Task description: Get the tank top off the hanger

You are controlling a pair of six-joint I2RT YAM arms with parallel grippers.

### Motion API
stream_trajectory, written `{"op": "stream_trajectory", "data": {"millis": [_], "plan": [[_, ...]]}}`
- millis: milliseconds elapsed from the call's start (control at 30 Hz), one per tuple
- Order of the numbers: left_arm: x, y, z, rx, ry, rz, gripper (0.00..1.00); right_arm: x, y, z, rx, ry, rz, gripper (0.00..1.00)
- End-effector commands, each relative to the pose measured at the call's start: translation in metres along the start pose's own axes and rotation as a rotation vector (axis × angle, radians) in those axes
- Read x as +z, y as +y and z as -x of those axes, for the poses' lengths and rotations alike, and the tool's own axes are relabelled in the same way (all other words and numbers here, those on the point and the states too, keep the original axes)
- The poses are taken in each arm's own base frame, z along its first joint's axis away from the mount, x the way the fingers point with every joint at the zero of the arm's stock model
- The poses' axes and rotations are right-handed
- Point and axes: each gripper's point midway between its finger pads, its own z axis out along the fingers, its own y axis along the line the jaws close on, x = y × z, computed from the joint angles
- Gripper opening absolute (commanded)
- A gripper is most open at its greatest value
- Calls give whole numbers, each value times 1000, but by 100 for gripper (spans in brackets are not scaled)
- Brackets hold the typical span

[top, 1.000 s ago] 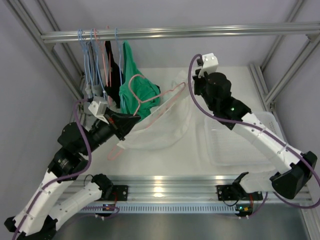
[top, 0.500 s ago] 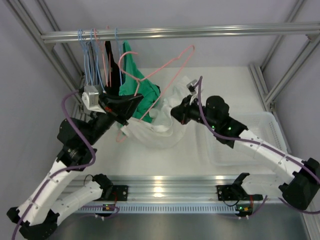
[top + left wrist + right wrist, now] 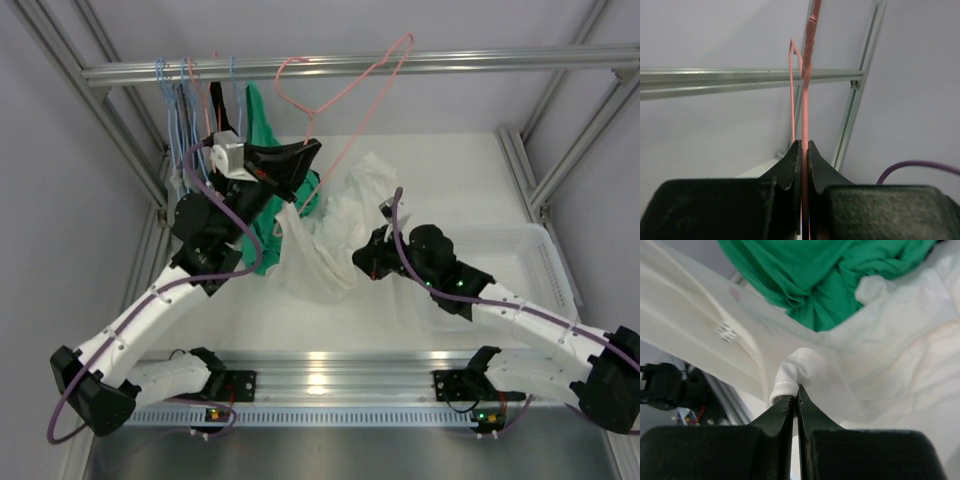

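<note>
Tank top (image 3: 325,240) droops white below the pink hanger (image 3: 352,110); the hanger's long wire slants up toward the rail (image 3: 480,62), and the cloth trails down and right from it; left gripper (image 3: 298,152) clamps a shoulder wire up high; right gripper (image 3: 366,262), nearer the cloth, pinches a fold low down; whether a strap is hooked on the wire, I can't tell.

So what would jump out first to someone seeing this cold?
The pink hanger, clamped in the left gripper, is tilted high up by the top rail. Below it the white tank top hangs mid-table, pinched by the right gripper, with a green garment behind.
</note>
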Motion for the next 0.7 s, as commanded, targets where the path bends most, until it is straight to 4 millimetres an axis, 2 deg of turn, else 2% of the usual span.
{"op": "stream_trajectory", "data": {"millis": [0, 33, 67, 100, 133, 200, 233, 333, 433, 467, 533, 567, 600, 667], "plan": [[-2, -27, 92, 57, -272, -73, 0, 3, -47, -38, -42, 121, -214, 0], [-3, -33, 95, 65, -289, -104, 0, 11, -54, -59, -31, 185, -222, 0], [-5, -37, 96, 73, -300, -130, 0, 17, -50, -70, -18, 213, -193, 0], [-6, -39, 87, 77, -292, -151, 0, 23, -34, -81, 4, 239, -124, 0], [-7, -43, 84, 77, -296, -180, 0, 30, -28, -94, 12, 266, -101, 0], [-12, -57, 82, 92, -328, -267, 0, 39, 2, -99, 17, 224, 1, 0], [-14, -58, 73, 80, -317, -286, 0, 41, 11, -98, 23, 203, 30, 0], [-16, -59, 72, 61, -337, -295, 0, 42, 32, -91, 47, 142, 87, 0], [-19, -58, 93, 58, -410, -274, 0, 41, 34, -98, 22, 149, 58, 0], [-19, -61, 110, 65, -448, -273, 0, 41, 30, -103, 16, 157, 38, 0], [-16, -60, 127, 60, -474, -248, 0, 39, 21, -121, 16, 191, 12, 0], [-15, -63, 147, 62, -502, -241, 0, 39, 16, -123, 23, 185, -9, 0], [-11, -61, 151, 58, -499, -222, 0, 40, 12, -123, 31, 175, -33, 0], [-2, -48, 143, 53, -428, -148, 0, 41, 8, -122, 25, 175, -59, 0]]}}
